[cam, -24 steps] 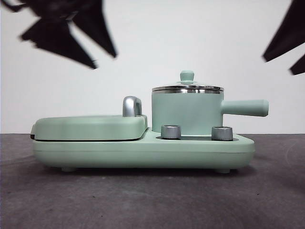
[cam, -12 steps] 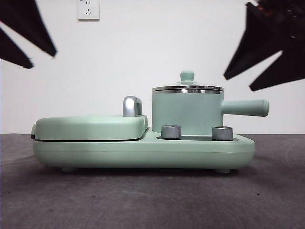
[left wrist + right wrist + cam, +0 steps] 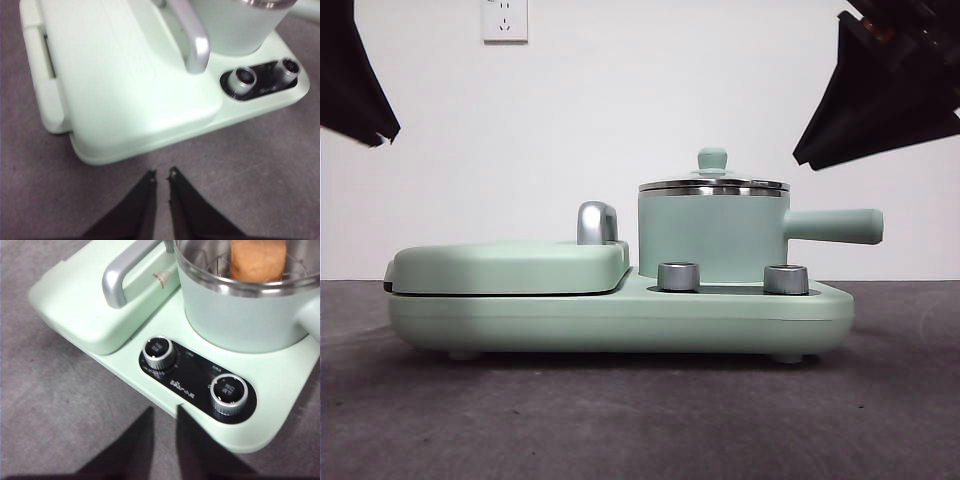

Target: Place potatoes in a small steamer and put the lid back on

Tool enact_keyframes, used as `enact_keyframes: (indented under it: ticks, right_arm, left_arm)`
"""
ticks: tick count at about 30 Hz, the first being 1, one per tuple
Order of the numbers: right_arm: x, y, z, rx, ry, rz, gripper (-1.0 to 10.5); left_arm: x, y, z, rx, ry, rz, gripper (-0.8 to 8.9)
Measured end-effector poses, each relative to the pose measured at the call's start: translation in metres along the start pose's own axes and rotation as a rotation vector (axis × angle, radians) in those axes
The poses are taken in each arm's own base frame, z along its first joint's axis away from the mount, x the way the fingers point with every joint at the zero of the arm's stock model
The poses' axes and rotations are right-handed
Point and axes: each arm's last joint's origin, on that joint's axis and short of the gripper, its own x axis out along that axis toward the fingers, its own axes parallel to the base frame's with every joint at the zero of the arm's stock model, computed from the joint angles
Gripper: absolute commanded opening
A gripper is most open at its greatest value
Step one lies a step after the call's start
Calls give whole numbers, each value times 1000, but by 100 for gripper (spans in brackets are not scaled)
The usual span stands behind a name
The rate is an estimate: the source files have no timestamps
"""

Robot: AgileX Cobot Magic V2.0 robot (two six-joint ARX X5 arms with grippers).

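Glass lid sits on the mint-green cylindrical steamer, steel rims gleaming.
Cracked orange-brown potato inside; left gripper and right gripper nearly closed, empty, over grey tabletop.

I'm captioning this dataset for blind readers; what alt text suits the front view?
A mint-green steamer with its glass lid on sits on a cooker base, beside a closed griddle cover. Two dark robot arms show only at the top corners.
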Motion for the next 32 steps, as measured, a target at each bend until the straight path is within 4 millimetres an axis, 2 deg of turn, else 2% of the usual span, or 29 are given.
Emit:
enact_keyframes:
  ticks: [4, 17, 21, 25, 29, 32]
  right_arm:
    - [-2, 2, -3, 9, 33, 70, 20]
    - [-2, 3, 0, -1, 2, 73, 20]
    - [-2, 3, 0, -1, 0, 73, 20]
    - [-2, 3, 0, -1, 0, 73, 20]
    - [-2, 3, 0, -2, -3, 74, 20]
    - [-2, 3, 1, -3, -5, 74, 20]
  left_arm:
    - [0, 0, 0, 0, -4, -6, 6]
    - [-5, 0, 1, 1, -23, -12, 6]
    - [-14, 11, -3, 18, -125, 23, 6]
    - [-17, 35, -27, 2, -292, 119, 6]
    - [-13, 58, -64, -36, -440, 242, 6]
    - [-7, 68, -88, -40, -494, 262, 6]
